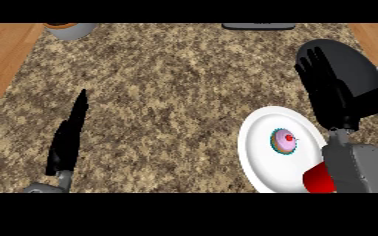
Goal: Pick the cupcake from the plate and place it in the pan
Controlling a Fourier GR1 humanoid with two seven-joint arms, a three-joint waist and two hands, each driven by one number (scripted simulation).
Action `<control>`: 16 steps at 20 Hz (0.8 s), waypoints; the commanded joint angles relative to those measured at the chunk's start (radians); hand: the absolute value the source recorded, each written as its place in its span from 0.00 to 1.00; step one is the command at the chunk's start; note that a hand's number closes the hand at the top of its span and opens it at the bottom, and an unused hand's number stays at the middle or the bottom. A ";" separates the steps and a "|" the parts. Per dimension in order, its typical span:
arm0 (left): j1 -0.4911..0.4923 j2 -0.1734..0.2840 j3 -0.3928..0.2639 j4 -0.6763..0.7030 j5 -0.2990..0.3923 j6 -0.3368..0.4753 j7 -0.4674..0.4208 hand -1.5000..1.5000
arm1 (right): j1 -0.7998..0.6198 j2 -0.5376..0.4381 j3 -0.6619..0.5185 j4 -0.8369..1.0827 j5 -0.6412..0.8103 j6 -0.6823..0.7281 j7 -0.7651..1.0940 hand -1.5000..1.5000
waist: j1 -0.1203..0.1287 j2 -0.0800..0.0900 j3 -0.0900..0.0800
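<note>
Hovering your right hand [326, 87], fingers straight and spread, over the dark pan [356, 70] by the tabletop's right edge, you are starting the pick, needing to come back down to the cupcake [285, 141] sitting untouched on the white plate [258, 155] near the front right corner.

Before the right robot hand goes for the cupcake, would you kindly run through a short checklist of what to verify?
1. Cupcake upright on the white plate: ok.
2. Nothing covering the cupcake: ok.
3. Right robot hand open, fingers straight: ok.
4. Right robot hand positioned over the cupcake: not ok; it is above the dark pan, beyond the plate.
5. Pan free to receive the cupcake: cannot tell, the hand hides part.
6. Left robot hand clear of the plate: ok.
</note>
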 commanded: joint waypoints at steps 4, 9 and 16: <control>-0.102 -0.022 0.016 -0.047 0.040 -0.045 -0.025 0.50 | -0.097 -0.063 0.239 -0.007 -0.057 0.502 0.002 1.00 | 0.074 0.019 0.001; -0.143 -0.035 0.051 -0.072 0.110 -0.084 -0.010 0.50 | -0.085 -0.212 0.269 -0.064 0.022 0.836 -0.239 0.00 | 0.018 0.015 0.006; -0.168 -0.030 0.076 -0.067 0.141 -0.110 0.004 0.50 | -0.154 -0.440 0.013 0.064 0.177 1.040 -0.623 0.00 | 0.017 0.026 0.006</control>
